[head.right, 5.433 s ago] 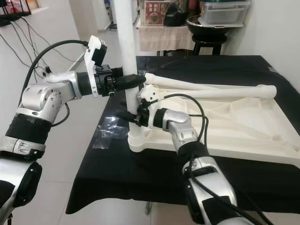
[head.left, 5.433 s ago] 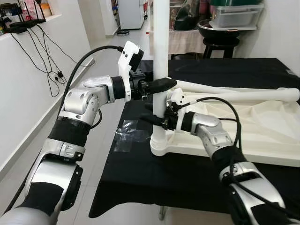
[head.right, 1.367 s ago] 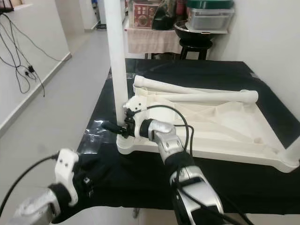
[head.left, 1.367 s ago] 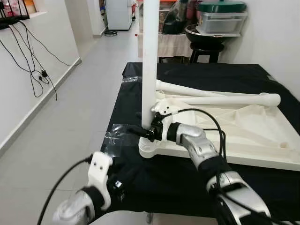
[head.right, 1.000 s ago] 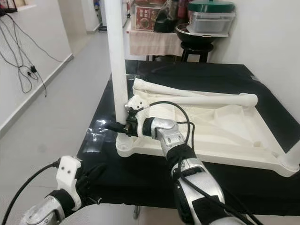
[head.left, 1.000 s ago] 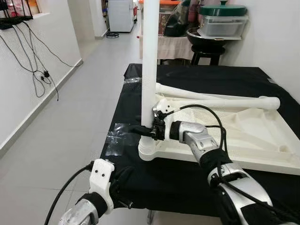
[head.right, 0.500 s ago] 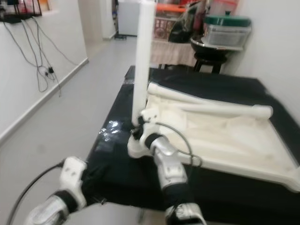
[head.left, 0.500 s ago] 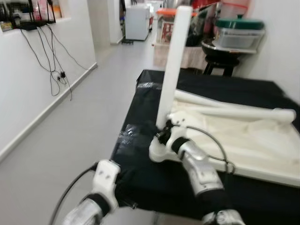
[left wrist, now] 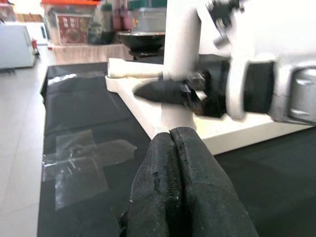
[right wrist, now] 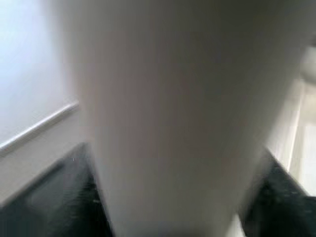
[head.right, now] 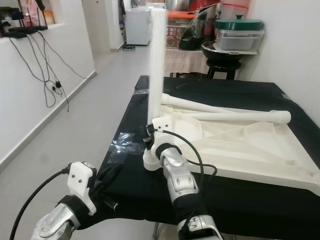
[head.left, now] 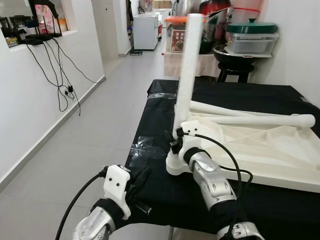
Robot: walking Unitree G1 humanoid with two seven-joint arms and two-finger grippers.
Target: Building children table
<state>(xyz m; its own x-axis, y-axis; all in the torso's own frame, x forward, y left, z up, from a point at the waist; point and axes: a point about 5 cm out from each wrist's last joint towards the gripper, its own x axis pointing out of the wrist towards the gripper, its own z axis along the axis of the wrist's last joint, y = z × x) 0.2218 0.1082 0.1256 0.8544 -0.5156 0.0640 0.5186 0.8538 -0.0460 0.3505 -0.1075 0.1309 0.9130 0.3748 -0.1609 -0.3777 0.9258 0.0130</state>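
A white plastic table leg (head.left: 187,75) stands upright at the near left corner of the upturned children's tabletop (head.left: 260,150) on the black-covered table (head.left: 150,135), the right gripper (head.left: 173,145) pinching its base, while the left gripper (left wrist: 170,148), pressed together, hangs low beside open floor (head.left: 90,130).

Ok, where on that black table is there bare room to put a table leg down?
The black tablecloth is bare left of the upside-down white tabletop, around the clear tape patch, and along the far edge. The near corner is crowded: right gripper at the upright leg.
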